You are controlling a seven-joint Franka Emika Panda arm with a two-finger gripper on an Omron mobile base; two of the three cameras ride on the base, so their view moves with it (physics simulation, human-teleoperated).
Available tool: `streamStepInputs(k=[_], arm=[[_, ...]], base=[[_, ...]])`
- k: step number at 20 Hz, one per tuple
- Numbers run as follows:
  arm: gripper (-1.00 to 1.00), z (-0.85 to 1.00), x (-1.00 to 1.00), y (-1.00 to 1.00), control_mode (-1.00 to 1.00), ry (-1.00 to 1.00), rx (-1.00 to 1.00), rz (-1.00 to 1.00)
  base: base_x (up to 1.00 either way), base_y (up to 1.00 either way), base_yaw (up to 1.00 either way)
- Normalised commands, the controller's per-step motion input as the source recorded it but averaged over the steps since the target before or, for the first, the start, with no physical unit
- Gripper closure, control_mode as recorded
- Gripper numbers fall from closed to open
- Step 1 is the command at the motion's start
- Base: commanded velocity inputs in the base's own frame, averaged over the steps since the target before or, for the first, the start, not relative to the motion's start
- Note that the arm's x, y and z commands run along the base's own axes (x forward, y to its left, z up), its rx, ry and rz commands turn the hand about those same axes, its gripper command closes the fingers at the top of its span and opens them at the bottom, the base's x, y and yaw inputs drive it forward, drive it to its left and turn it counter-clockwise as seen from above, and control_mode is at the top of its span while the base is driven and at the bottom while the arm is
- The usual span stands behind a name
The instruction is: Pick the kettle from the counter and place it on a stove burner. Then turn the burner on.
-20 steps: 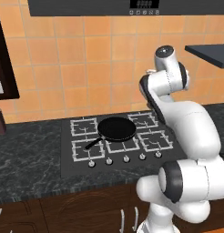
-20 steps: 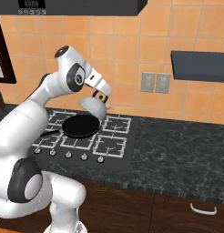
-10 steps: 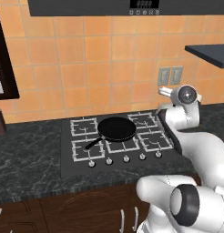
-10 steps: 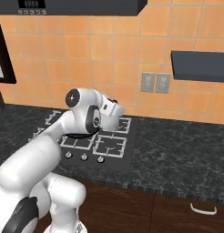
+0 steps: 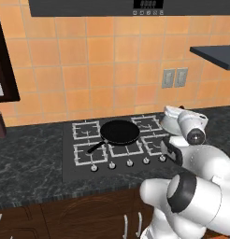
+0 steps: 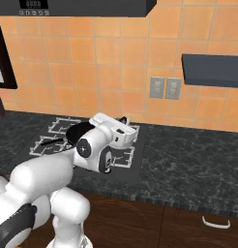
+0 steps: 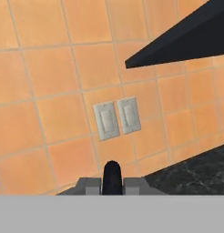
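The gripper (image 7: 112,178) is seen in the hand view with its two grey finger bases set close on either side of a thin black upright handle, so the fingers are taken to be clamped on the kettle (image 6: 122,130). In the right base view the hand is held low over the right edge of the black cooktop (image 6: 135,169), and the kettle's black handle rises just behind the white hand. In the left base view a pale domed shape, taken to be the kettle (image 5: 170,117), is seen at the right edge of the cooktop (image 5: 75,170), beside the rear right stove burner (image 5: 146,122). A round black frying pan (image 5: 119,132) is seen resting in the middle of the cooktop, its handle pointed toward the front left. The camera on the hand is turned toward the orange tiled wall (image 7: 50,82), where two grey outlet plates (image 7: 117,119) are mounted under a dark shelf (image 7: 186,38). The dark marbled counter (image 6: 198,164) stretches away to the right of the cooktop.
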Motion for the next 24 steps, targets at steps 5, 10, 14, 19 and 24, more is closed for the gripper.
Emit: streamStepInputs(k=[5,10,14,19,24], arm=[[1.0,-0.24,0.34,0.18,-1.0,-0.02,-0.05,-0.01],[1.0,-0.22,0.4,0.16,-1.0,0.0,-0.04,-0.01],[1.0,-0.48,0.08,0.01,-1.0,0.0,-0.07,0.0],[1.0,-0.79,0.0,0.0,-1.0,0.03,-0.13,0.0],[1.0,-0.66,0.0,0.0,-1.0,0.02,-0.11,0.0]], base=[[0.0,0.0,0.0],[0.0,0.0,0.0],[0.0,0.0,0.0],[0.0,0.0,0.0],[0.0,0.0,0.0]])
